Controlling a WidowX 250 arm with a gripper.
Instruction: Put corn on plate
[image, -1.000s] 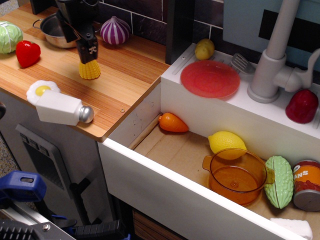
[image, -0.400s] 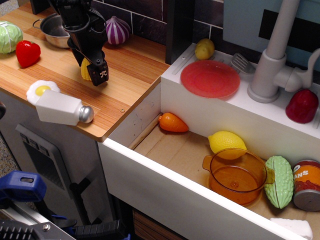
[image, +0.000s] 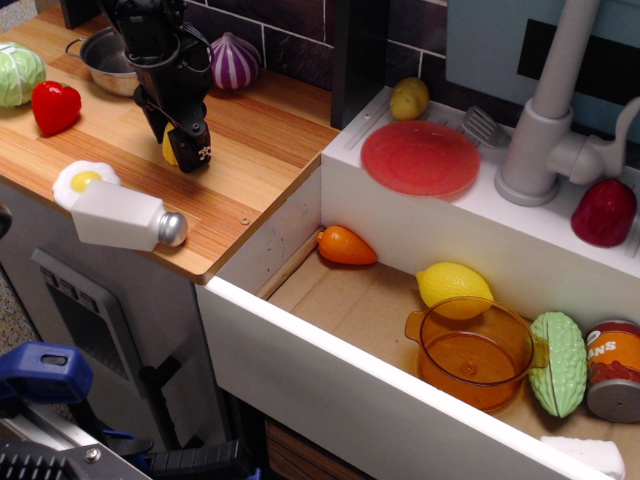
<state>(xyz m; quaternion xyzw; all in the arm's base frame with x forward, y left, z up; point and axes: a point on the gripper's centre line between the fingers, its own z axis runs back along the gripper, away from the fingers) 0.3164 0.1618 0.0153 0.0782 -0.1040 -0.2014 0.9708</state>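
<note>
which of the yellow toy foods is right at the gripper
The bumpy bright yellow toy corn on the wooden counter, mostly hidden behind the black gripper. The smooth yellow lemon lies far off in the drawer, and the dull yellow-brown potato sits behind the red plate.

a: colours at ten o'clock? b: a black gripper (image: 178, 140) with a sliver of bright yellow corn (image: 169, 149) behind it, all on a striped honey-brown wooden counter (image: 250, 150).

a: and round it? b: a purple onion with white stripes (image: 231, 60), a glossy red pepper (image: 55, 106), a pale green cabbage (image: 18, 73), a white egg with a yellow yolk (image: 84, 180).

a: at one o'clock? b: a red plate (image: 420, 158), a dull yellow-brown potato (image: 409, 97).

a: four o'clock? b: a smooth yellow lemon (image: 454, 283), a see-through orange cup (image: 475, 352), an orange carrot (image: 346, 246).
</note>
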